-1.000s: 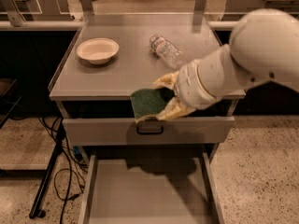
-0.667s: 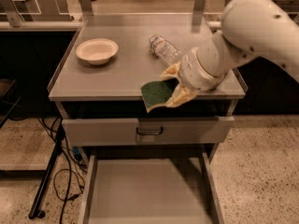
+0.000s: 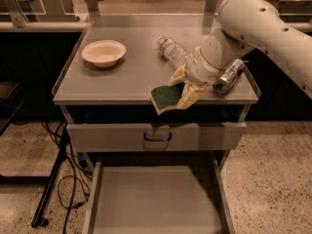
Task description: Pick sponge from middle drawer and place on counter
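1. Fingers (image 3: 193, 95): clamped on the sponge (image 3: 165, 97), green face up, tilted.
2. Sponge: at the worktop (image 3: 131, 79) front edge, 6 o'clock; whether it touches, you cannot tell.
3. Middle drawer (image 3: 153, 199): open, holds no sponge.
4. Bottle (image 3: 173, 50), can (image 3: 229, 76): close by; bowl (image 3: 103, 52) at 10 o'clock.

Status: your pick looks done; set-down and release remain.

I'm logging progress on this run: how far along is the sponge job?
Done: the sponge is out of the middle drawer, whose open floor is bare. In hand: the gripper is shut on it at the front edge of the counter, part of it overhanging. Left: set it fully on the counter, open and back away.
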`<action>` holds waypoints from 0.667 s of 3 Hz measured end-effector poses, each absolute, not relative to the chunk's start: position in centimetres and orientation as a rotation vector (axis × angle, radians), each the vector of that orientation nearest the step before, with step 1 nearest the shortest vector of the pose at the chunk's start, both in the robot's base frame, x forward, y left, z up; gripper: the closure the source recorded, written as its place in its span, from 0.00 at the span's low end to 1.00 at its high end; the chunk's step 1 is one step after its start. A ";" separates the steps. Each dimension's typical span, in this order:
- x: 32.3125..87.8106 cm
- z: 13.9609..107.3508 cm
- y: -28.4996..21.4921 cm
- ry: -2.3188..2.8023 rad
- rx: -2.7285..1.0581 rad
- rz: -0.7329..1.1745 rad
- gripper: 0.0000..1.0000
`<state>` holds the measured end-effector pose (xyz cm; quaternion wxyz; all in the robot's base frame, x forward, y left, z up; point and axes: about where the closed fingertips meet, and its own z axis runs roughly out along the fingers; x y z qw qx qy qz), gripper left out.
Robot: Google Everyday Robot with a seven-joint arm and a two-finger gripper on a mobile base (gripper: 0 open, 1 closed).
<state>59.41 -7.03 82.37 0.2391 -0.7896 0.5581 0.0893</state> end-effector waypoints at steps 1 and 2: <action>58.0 85.0 -8.2 1.567 -2.171 0.191 1.00; 55.1 89.1 -10.0 1.594 -2.146 0.082 1.00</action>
